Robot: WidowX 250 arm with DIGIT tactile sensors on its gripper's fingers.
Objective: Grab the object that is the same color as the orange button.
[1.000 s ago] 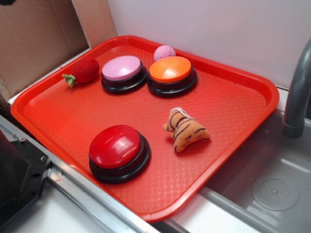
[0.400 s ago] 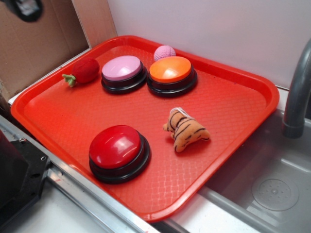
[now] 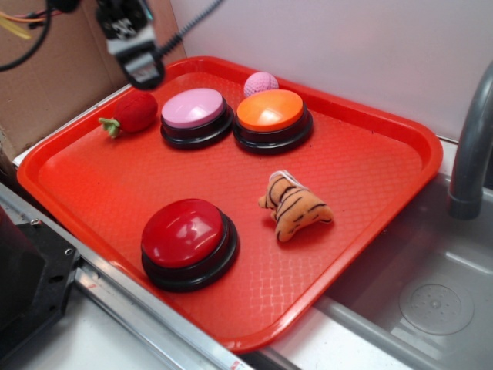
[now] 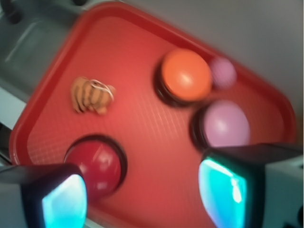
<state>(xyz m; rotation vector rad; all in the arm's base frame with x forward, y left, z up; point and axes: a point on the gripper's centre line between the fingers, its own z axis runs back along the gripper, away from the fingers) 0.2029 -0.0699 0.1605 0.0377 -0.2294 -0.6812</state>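
The small orange plush tiger [image 3: 293, 206] with black stripes lies on the red tray [image 3: 370, 166], right of centre; in the wrist view the tiger [image 4: 91, 95] sits at the upper left. The orange button [image 3: 271, 112] stands at the tray's back, and the wrist view shows this orange button [image 4: 185, 75] near the top. My gripper [image 3: 137, 58] hovers high above the tray's back left corner, far from the tiger. In the wrist view the gripper [image 4: 142, 197] is open, its cyan pads [image 4: 64, 202] wide apart with nothing between them.
A pink button [image 3: 193, 109] stands left of the orange one, a red button [image 3: 185, 233] near the tray's front. A red plush strawberry [image 3: 132, 114] and a pink knitted ball [image 3: 261, 82] lie at the back. A grey sink [image 3: 431, 293] with a faucet [image 3: 470, 154] is on the right, cardboard [image 3: 54, 77] at the back left.
My gripper has come into the exterior view from the top left and moved right, over the tray's back left corner. Nothing on the tray has moved.
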